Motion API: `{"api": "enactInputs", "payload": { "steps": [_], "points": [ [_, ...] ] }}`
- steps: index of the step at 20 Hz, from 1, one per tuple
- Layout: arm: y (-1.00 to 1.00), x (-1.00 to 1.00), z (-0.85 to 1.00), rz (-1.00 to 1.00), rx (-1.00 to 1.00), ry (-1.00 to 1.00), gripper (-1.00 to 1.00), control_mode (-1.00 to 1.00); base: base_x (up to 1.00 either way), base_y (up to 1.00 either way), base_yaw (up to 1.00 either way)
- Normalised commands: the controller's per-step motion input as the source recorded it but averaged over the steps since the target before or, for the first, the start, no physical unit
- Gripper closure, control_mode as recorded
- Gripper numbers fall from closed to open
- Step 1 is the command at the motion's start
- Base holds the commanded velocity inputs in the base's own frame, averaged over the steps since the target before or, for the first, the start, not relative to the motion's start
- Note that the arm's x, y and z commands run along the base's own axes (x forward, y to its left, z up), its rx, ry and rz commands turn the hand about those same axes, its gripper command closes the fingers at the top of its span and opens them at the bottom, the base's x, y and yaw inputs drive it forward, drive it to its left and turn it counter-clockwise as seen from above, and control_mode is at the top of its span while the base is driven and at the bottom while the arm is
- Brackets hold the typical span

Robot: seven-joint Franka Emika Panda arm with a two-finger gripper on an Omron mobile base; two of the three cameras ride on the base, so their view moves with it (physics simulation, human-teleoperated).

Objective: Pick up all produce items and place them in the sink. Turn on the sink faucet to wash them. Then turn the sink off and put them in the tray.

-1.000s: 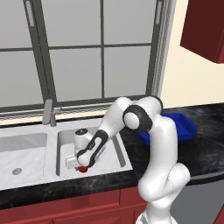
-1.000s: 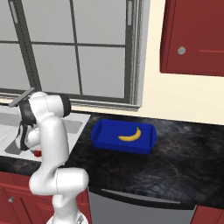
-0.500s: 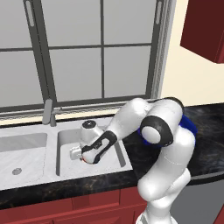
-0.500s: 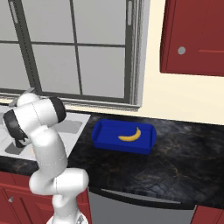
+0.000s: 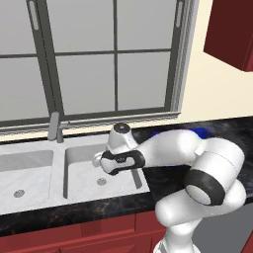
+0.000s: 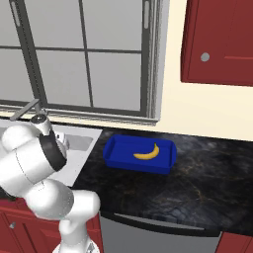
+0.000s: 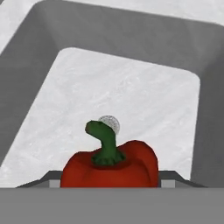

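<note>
No labels or writing anywhere that I can read. On my hand cam the red fruit (image 7: 110,168) sits clamped in the gripper (image 7: 109,180), stem at 12 o'clock, fingertips mostly hidden behind it, drain half covered. It's over the sink (image 5: 84,170) basin right of the faucet (image 5: 54,126). Banana (image 6: 147,152) lies in the blue tray (image 6: 140,154).
</note>
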Motion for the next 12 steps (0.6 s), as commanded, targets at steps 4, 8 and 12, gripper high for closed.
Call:
{"api": "enactInputs", "payload": {
  "steps": [4,8,12],
  "points": [
    [-0.59,0.00,0.80,0.06,0.04,-0.04,1.00,-1.00,0.00,0.00,0.00],
    [-0.36,0.00,0.94,0.03,0.02,-0.01,1.00,-1.00,0.00,0.00,0.00],
    [-0.23,0.00,0.98,0.00,0.00,0.00,1.00,-1.00,0.00,0.00,0.00]
  ]
}}
